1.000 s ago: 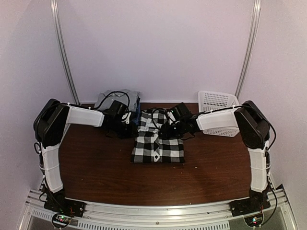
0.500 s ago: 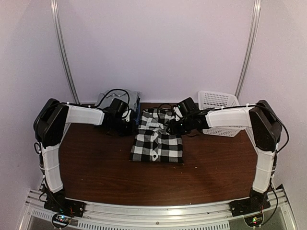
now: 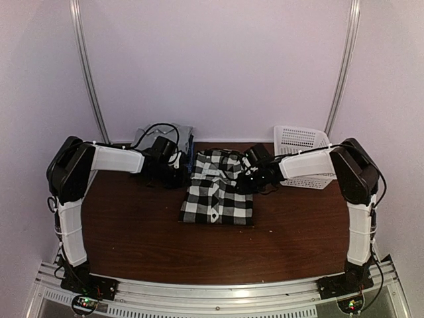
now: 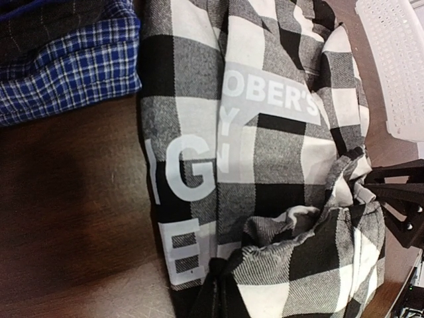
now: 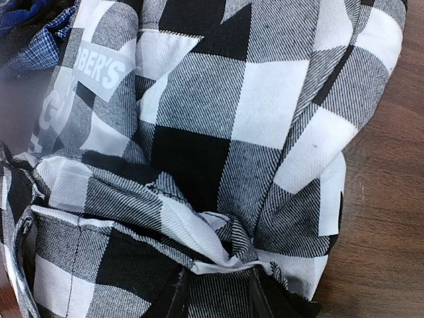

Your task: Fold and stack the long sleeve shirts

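Observation:
The black-and-white check shirt (image 3: 217, 195) lies folded in the middle of the table, its far part bunched up. My left gripper (image 3: 183, 175) is at its far left edge and is shut on a fold of it (image 4: 224, 291). My right gripper (image 3: 246, 179) is at its far right edge and is partly open at a bunched fold (image 5: 215, 291). A printed label (image 4: 265, 106) shows on the shirt. A grey shirt (image 3: 165, 134) tops a pile at the back left, over a blue-checked shirt (image 4: 66, 73).
A white lattice basket (image 3: 301, 156) stands at the back right, close behind my right forearm; it also shows in the left wrist view (image 4: 397, 66). Bare brown table (image 3: 132, 225) runs along the front and both sides.
My right arm lifted and swung back, then came down again at the shirt's far right edge. The check shirt has shifted slightly left and bunched at its far end. The left arm has barely moved.

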